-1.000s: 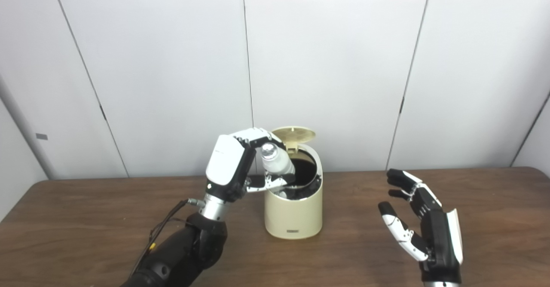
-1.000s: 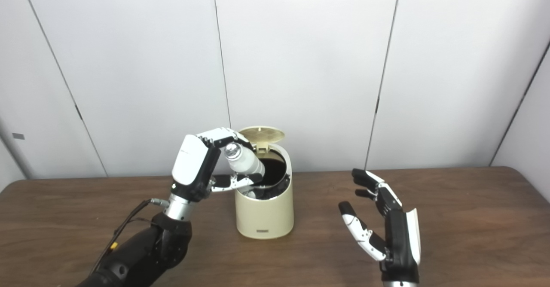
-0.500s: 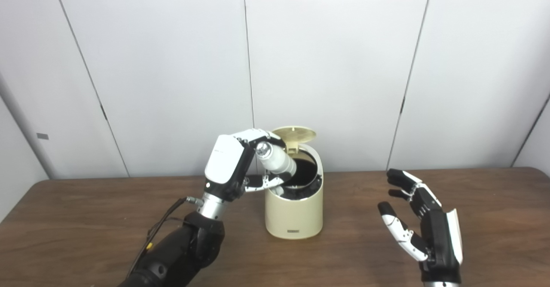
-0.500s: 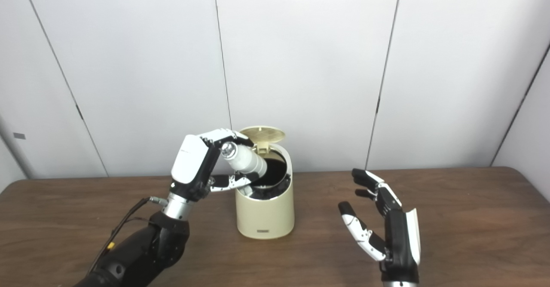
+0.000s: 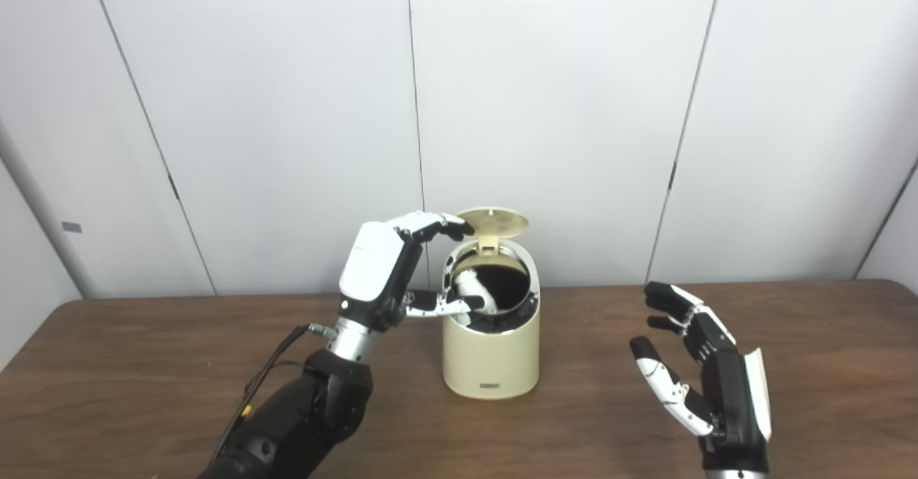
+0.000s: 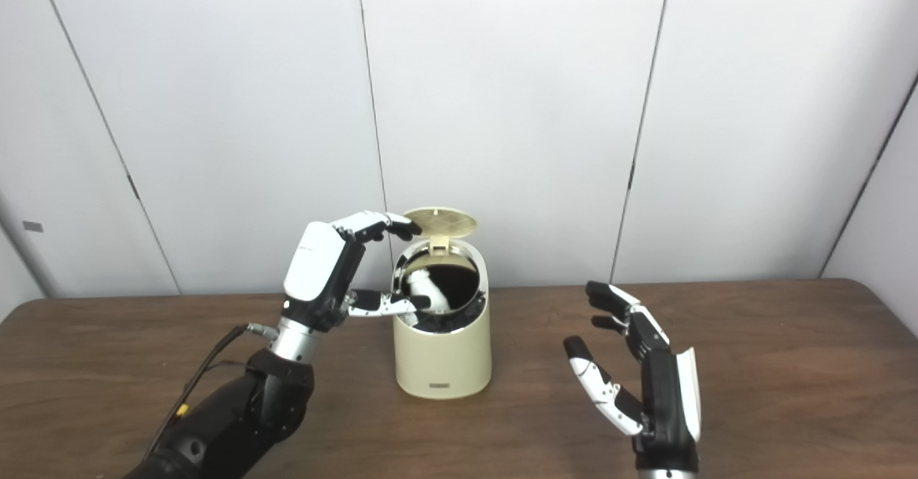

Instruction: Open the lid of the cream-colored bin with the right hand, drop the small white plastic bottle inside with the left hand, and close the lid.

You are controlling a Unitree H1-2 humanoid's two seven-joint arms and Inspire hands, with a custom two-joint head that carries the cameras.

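Left hand [image 5: 391, 278] empty, fingers spread beside open cream bin [image 5: 490, 350]; bottle [image 5: 470, 287] inside; right hand [image 5: 706, 378] open, apart.

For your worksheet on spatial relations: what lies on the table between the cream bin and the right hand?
Nothing: only bare table separates the cream bin from the open right hand, in both eye views.

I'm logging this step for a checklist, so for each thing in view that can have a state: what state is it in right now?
Bin: upright on the table, mouth uncovered.
Lid: open, raised at the back.
White bottle: inside the bin, free of the hand.
Left hand: open, empty, fingers spread beside the bin's mouth.
Right hand: open, empty, above the table, apart from the bin.
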